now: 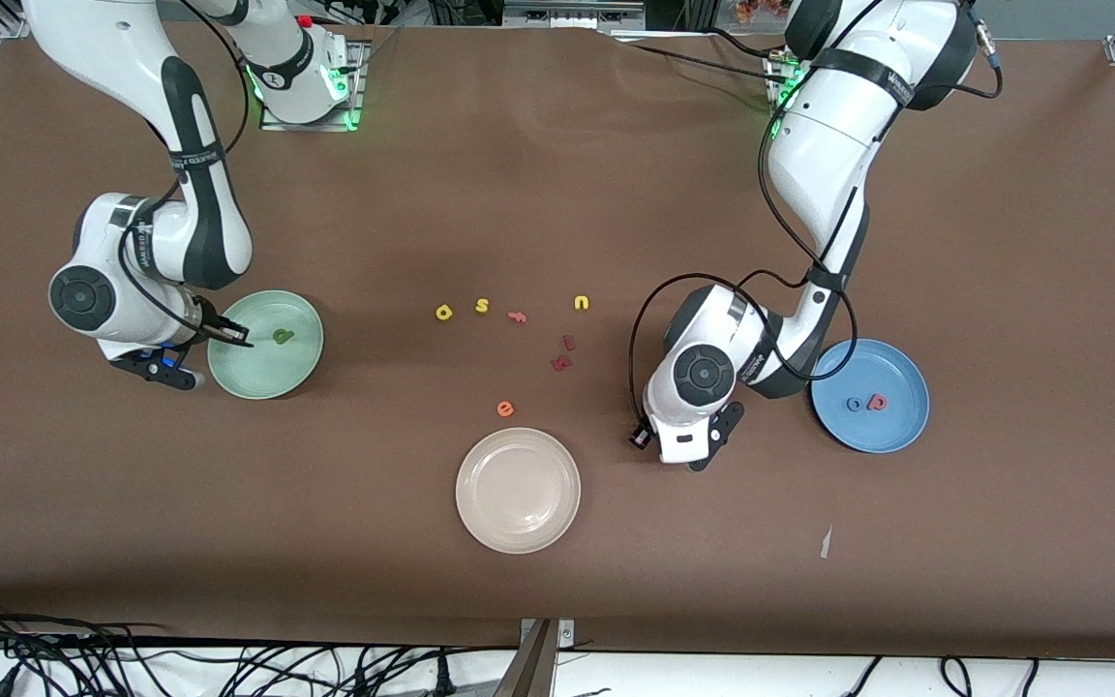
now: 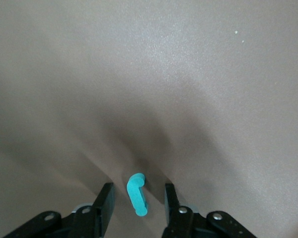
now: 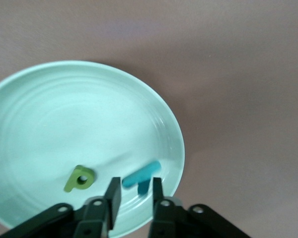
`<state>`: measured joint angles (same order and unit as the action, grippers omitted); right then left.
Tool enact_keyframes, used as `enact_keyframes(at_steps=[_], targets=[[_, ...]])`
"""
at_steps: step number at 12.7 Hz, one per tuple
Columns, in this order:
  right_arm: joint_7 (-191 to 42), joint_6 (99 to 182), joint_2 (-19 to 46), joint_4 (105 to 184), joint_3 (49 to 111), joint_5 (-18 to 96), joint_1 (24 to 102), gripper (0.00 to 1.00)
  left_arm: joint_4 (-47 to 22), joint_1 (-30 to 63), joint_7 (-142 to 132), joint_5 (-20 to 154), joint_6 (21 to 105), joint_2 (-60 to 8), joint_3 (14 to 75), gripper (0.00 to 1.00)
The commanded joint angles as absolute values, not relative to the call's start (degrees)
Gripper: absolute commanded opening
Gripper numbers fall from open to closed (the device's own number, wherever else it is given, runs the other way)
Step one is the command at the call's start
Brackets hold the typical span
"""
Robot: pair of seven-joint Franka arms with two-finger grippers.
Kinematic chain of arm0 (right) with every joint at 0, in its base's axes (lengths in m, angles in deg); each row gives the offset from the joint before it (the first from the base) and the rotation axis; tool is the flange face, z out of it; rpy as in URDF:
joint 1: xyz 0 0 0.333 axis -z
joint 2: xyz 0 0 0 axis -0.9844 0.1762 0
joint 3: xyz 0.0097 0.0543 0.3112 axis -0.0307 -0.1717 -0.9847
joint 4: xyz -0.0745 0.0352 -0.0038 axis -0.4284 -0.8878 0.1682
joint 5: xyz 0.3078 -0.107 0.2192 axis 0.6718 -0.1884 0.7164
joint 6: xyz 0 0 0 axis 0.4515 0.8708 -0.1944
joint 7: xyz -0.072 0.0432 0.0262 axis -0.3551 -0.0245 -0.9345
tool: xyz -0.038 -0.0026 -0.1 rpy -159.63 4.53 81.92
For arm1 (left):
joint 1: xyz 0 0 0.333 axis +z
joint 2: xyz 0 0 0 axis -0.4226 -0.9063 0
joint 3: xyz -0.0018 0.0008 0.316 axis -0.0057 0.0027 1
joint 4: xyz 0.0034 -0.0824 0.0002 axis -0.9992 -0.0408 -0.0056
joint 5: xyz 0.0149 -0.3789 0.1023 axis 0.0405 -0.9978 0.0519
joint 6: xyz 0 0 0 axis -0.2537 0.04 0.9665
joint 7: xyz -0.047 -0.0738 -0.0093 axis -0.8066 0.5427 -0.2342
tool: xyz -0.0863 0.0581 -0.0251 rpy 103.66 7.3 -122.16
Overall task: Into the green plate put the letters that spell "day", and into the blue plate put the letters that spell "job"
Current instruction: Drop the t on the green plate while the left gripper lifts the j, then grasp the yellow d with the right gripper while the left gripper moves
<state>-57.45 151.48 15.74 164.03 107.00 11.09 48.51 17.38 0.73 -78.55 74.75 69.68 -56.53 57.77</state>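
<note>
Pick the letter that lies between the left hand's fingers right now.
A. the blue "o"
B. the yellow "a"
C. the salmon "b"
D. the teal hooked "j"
D: the left wrist view shows the teal "j" on the brown table, between the left hand fingers; the "o" and "b" lie in the blue plate.

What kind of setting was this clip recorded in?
Most likely a robotics lab workbench. Two arms are bolted along one edge of a table covered in brown sheeting, loose cables trail along the edge nearest the front camera, and small foam letters and plain plates like the beige-white plate are the only props.
</note>
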Motion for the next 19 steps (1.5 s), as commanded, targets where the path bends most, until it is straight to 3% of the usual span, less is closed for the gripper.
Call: enact_keyframes(at_steps=[1, 3, 5, 8, 11, 15, 18, 19], targets=[[-57.4, 152.2, 14.3, 165.0, 106.4, 12.1, 47.5, 1.00, 18.8, 0.2, -79.0, 73.9, 69.4, -57.7, 58.4, 0.25], [-55.0, 148.8, 13.4, 163.9, 105.6, 12.2, 46.5, 1.00, 18.8, 0.2, -79.0, 74.0, 69.4, -57.7, 58.4, 0.09], [-44.7, 146.9, 11.1, 164.1, 100.6, 12.9, 45.4, 1.00, 18.8, 0.3, -78.4, 74.0, 69.4, -57.6, 58.4, 0.01], [-27.6, 151.8, 8.9, 166.1, 91.1, 12.9, 45.3, 1.00, 19.3, 2.6, -73.7, 74.5, 67.1, -54.2, 58.4, 0.00], [-12.6, 158.3, 10.2, 166.7, 83.4, 12.9, 45.0, 1.00, 19.1, 6.2, -55.9, 74.0, 57.3, -49.6, 58.3, 0.00], [0.0, 168.0, 15.1, 168.1, 82.4, 12.9, 39.8, 0.97, 18.8, 12.6, -27.2, 74.9, 44.7, -46.3, 58.7, 0.00], [3.8, 172.6, 17.8, 168.1, 82.4, 12.9, 37.6, 0.93, 16.5, 16.3, -14.1, 80.8, 42.0, -45.4, 58.6, 0.00], [3.9, 173.3, 18.0, 168.1, 82.4, 12.9, 37.6, 0.86, 15.4, 17.6, -11.5, 82.3, 42.5, -45.4, 58.6, 0.00]])
